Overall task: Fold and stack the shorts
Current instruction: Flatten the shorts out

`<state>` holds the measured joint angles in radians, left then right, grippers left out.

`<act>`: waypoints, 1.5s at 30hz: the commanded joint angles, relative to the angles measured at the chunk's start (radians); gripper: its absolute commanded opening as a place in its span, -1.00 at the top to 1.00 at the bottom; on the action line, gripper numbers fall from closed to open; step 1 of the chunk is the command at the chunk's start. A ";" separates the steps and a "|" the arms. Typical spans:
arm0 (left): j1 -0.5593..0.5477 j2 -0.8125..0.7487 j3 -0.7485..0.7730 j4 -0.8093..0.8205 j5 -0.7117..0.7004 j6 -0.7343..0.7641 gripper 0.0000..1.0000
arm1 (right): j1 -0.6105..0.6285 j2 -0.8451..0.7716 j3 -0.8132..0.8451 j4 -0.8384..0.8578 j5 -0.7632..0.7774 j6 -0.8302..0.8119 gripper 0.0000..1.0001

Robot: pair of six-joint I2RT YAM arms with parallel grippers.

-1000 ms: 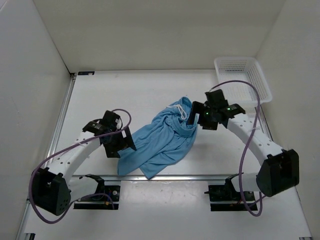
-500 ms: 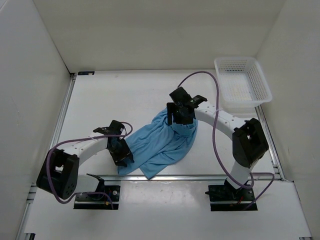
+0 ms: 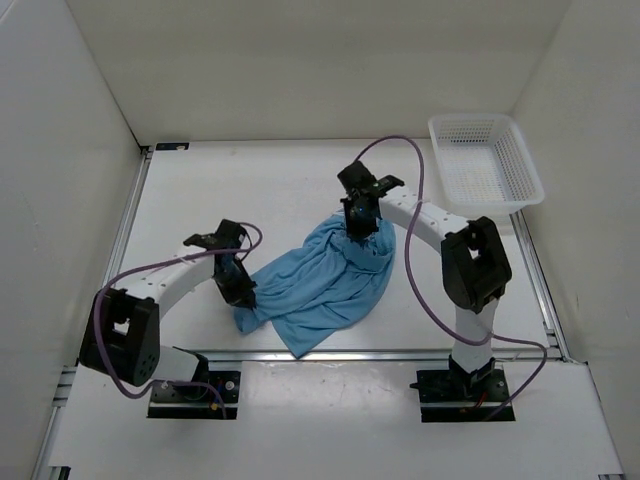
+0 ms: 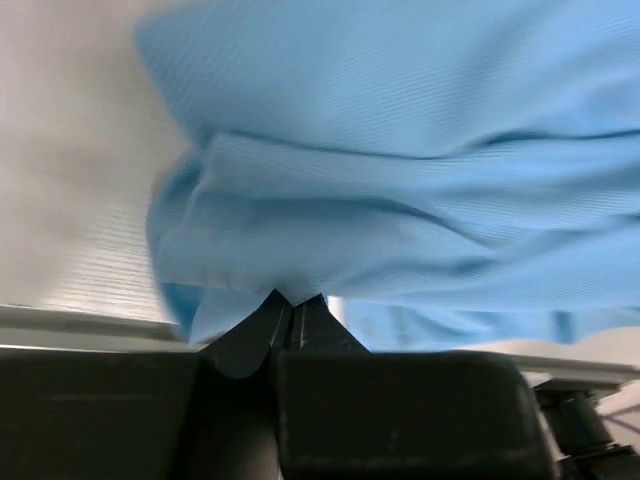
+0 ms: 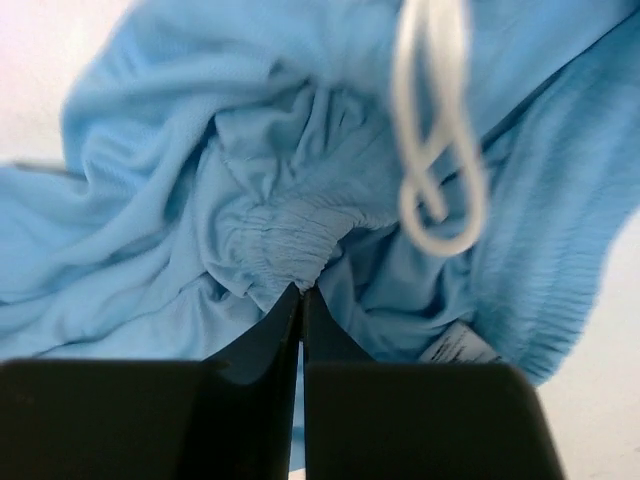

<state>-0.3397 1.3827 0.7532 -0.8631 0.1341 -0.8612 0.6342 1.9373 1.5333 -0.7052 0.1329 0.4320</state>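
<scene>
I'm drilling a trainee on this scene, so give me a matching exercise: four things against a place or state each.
1. left gripper
2. right gripper
3. basket
4. drawstring

a. far right corner
b. shut on shorts, far end
c. white loop
d. shut on shorts, near left end

Pairs: 1-d, 2-b, 3-a, 4-c

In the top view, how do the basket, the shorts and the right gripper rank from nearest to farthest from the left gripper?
1. The shorts: touching; the left gripper has its jaws shut on their near-left edge.
2. The right gripper: across the shorts, farther back and to the right, shut on their far side.
3. The basket: at the far right corner, well beyond both.
</scene>
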 commanded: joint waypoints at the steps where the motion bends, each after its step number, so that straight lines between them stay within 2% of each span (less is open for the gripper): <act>1: 0.042 -0.054 0.223 -0.097 -0.140 0.078 0.79 | -0.092 -0.052 0.111 0.001 -0.068 -0.056 1.00; 4: 0.099 0.004 0.403 -0.178 -0.220 0.142 0.79 | -0.169 -0.042 0.264 -0.034 -0.125 -0.081 1.00; 5: 0.135 0.033 0.549 -0.200 -0.229 0.189 0.79 | -0.189 -0.028 0.319 -0.051 -0.147 -0.081 1.00; 7: 0.166 0.129 0.714 -0.275 -0.251 0.223 0.79 | -0.241 0.026 0.520 -0.121 -0.205 -0.081 1.00; 8: 0.198 0.162 0.888 -0.301 -0.251 0.249 0.79 | -0.257 0.040 0.584 -0.122 -0.223 -0.081 1.00; 9: 0.214 0.191 0.979 -0.330 -0.264 0.258 0.79 | -0.272 0.051 0.693 -0.131 -0.254 -0.067 1.00; 10: 0.231 0.240 1.067 -0.370 -0.264 0.269 0.79 | -0.300 0.051 0.743 -0.131 -0.283 -0.044 1.00; 11: 0.264 0.260 1.224 -0.385 -0.264 0.280 0.79 | -0.309 0.051 0.787 -0.117 -0.315 -0.032 1.00; 12: 0.281 0.274 1.291 -0.386 -0.252 0.280 0.79 | -0.318 0.039 0.865 -0.117 -0.328 -0.023 1.00; 14: 0.338 0.283 1.446 -0.386 -0.222 0.295 0.79 | -0.332 -0.001 0.913 -0.077 -0.338 -0.012 1.00; 16: 0.369 0.283 1.494 -0.367 -0.186 0.309 0.79 | -0.359 -0.043 0.912 -0.038 -0.387 -0.012 1.00; 18: 0.390 0.228 1.494 -0.335 -0.145 0.323 0.79 | -0.360 -0.116 0.881 -0.010 -0.388 -0.027 1.00; 20: 0.390 0.163 1.444 -0.320 -0.123 0.333 0.79 | -0.360 -0.209 0.779 -0.010 -0.371 -0.082 1.00; 22: 0.390 0.100 1.291 -0.307 -0.088 0.343 0.79 | -0.360 -0.296 0.646 0.018 -0.336 -0.111 1.00; 23: 0.390 0.061 1.213 -0.283 -0.070 0.343 0.79 | -0.360 -0.399 0.466 0.039 -0.305 -0.121 1.00; 24: 0.368 -0.030 1.019 -0.258 -0.053 0.352 0.79 | -0.346 -0.456 0.364 0.094 -0.276 -0.121 1.00; 25: 0.358 -0.080 0.911 -0.234 -0.016 0.352 0.70 | -0.335 -0.515 0.262 0.123 -0.251 -0.121 1.00; 26: 0.358 -0.126 0.800 -0.188 0.014 0.352 0.30 | -0.326 -0.634 0.058 0.151 -0.237 -0.121 1.00; 27: 0.346 -0.213 0.690 -0.169 0.048 0.352 -0.25 | -0.306 -0.691 -0.040 0.173 -0.218 -0.133 1.00; 28: 0.337 -0.250 0.485 -0.153 0.097 0.329 -0.68 | -0.295 -0.742 -0.126 0.173 -0.184 -0.133 0.98; 29: 0.337 -0.278 0.394 -0.140 0.116 0.315 -1.00 | -0.286 -0.837 -0.291 0.173 -0.150 -0.133 0.37; 30: 0.337 -0.309 0.318 -0.111 0.134 0.315 -1.00 | -0.277 -0.880 -0.374 0.161 -0.074 -0.113 0.00; 31: 0.337 -0.309 0.226 -0.111 0.143 0.306 -1.00 | -0.277 -0.920 -0.445 0.129 -0.040 -0.092 -0.31; 32: 0.337 -0.309 0.207 -0.111 0.144 0.306 -1.00 | -0.277 -0.990 -0.549 0.106 -0.006 -0.066 -0.63; 34: 0.337 -0.298 0.207 -0.111 0.133 0.306 -1.00 | -0.277 -1.075 -0.604 0.040 0.052 0.014 -0.63; 35: 0.337 -0.298 0.225 -0.111 0.122 0.306 -0.88 | -0.277 -1.098 -0.619 0.026 0.106 0.042 -0.56; 36: 0.337 -0.283 0.242 -0.111 0.108 0.315 -0.63 | -0.277 -1.116 -0.628 0.016 0.123 0.068 -0.38; 37: 0.337 -0.254 0.261 -0.111 0.098 0.315 0.25 | -0.277 -1.132 -0.628 0.016 0.134 0.101 0.00; 38: 0.337 -0.232 0.296 -0.111 0.084 0.324 0.60 | -0.286 -1.143 -0.628 0.016 0.134 0.119 0.41; 39: 0.337 -0.209 0.308 -0.111 0.053 0.324 0.79 | -0.286 -1.143 -0.615 0.016 0.134 0.132 0.95; 44: 0.327 -0.039 0.341 -0.100 0.002 0.333 0.79 | -0.295 -0.947 -0.575 -0.027 -0.057 0.226 1.00; 45: 0.327 -0.015 0.350 -0.090 -0.013 0.333 0.71 | -0.295 -0.925 -0.591 -0.027 -0.169 0.246 1.00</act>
<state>-0.0059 1.3067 1.0832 -0.9779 0.1711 -0.5381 0.3401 0.9291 0.9466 -0.7216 0.1352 0.5861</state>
